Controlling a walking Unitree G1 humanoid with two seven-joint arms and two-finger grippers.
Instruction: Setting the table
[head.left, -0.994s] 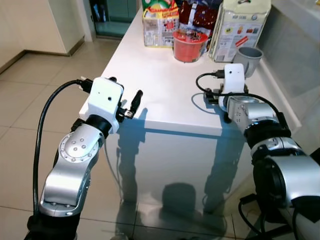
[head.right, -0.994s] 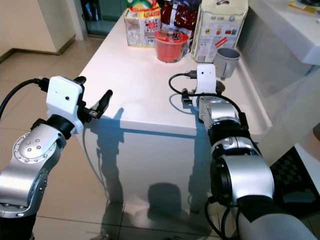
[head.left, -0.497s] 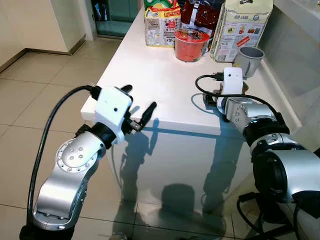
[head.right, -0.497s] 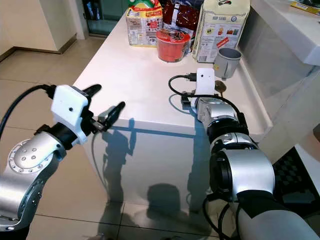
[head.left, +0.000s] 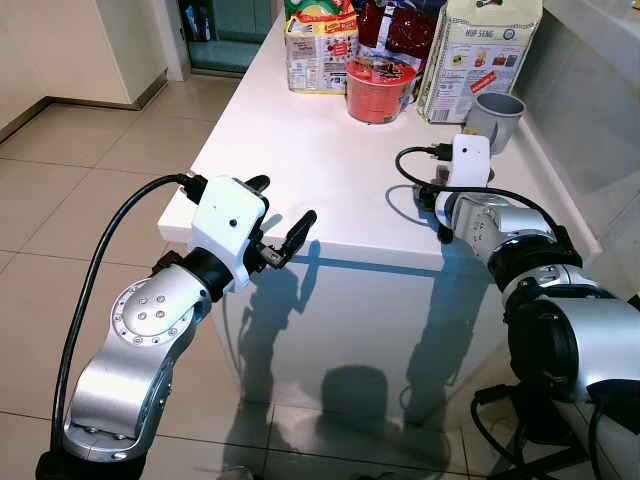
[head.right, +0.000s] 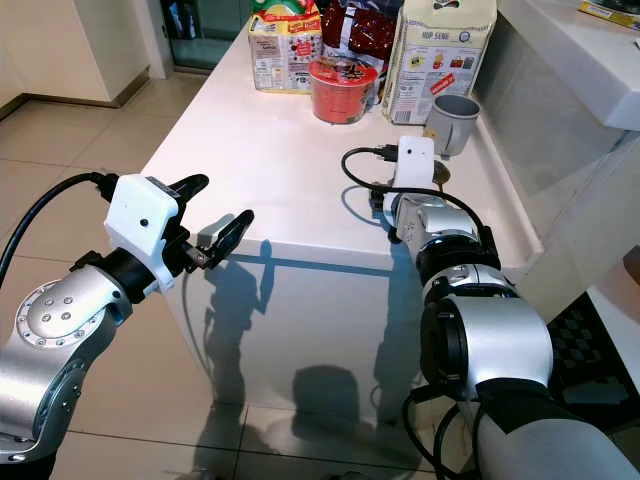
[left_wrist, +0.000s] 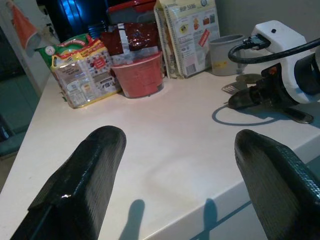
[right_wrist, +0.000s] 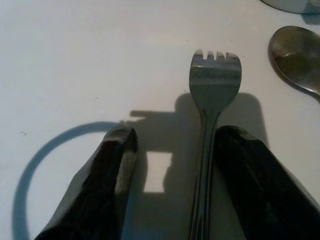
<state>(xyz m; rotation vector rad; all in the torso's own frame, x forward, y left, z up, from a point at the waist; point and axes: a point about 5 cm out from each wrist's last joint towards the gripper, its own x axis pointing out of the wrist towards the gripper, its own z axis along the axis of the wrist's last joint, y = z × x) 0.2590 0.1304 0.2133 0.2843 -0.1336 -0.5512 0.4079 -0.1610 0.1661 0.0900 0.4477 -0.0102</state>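
Note:
A metal fork (right_wrist: 214, 75) lies flat on the white table (head.left: 300, 150), next to a spoon (right_wrist: 295, 55). My right gripper (right_wrist: 175, 137) rests low on the table near its right front edge, open, with the fork's handle between its fingers and close to one of them. The right wrist (head.left: 470, 165) hides those fingers in the eye views. My left gripper (head.left: 280, 205) hovers open at the table's left front corner with nothing in it. In the left wrist view the fork (left_wrist: 229, 89) and the spoon (left_wrist: 245, 78) lie just ahead of the right gripper.
A grey mug (head.left: 495, 118) stands just beyond the right gripper. Farther back are a red bowl (head.left: 378, 90), snack packets (head.left: 320, 45) and a tall box (head.left: 478, 55). A grey wall panel (head.left: 590, 120) borders the table's right side. Tiled floor (head.left: 80, 180) lies to the left.
My left gripper has shifted a little right and lower, closer to the table's front edge. The right gripper has stayed around the fork.

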